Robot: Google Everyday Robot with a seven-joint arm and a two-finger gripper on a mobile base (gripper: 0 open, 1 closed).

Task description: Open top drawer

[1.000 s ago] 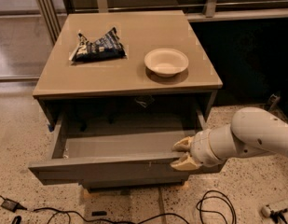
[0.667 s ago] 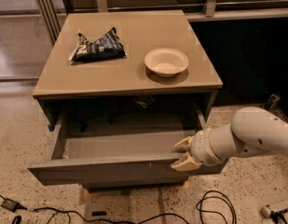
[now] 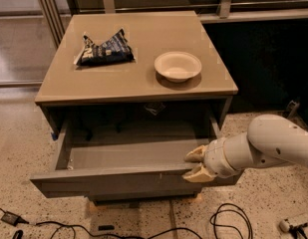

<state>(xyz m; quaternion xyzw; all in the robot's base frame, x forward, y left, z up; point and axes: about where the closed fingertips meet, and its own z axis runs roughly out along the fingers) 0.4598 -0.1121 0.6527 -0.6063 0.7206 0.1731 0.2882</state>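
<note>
The top drawer [image 3: 128, 179] of the brown cabinet is pulled well out toward me. Its grey inside [image 3: 128, 151] looks bare. My gripper [image 3: 196, 164] is at the drawer's front right corner, at the end of my white arm [image 3: 265, 146] that comes in from the right. Its tan fingers [image 3: 197, 156] sit over the drawer's front edge, one above the rim and one lower on the front. The drawers beneath are hidden by the open front.
On the cabinet top [image 3: 138, 78] lie a dark snack bag [image 3: 103, 50] at the left and a white bowl [image 3: 177, 65] at the right. Black cables [image 3: 228, 223] trail on the speckled floor in front. A railing and a dark panel stand behind.
</note>
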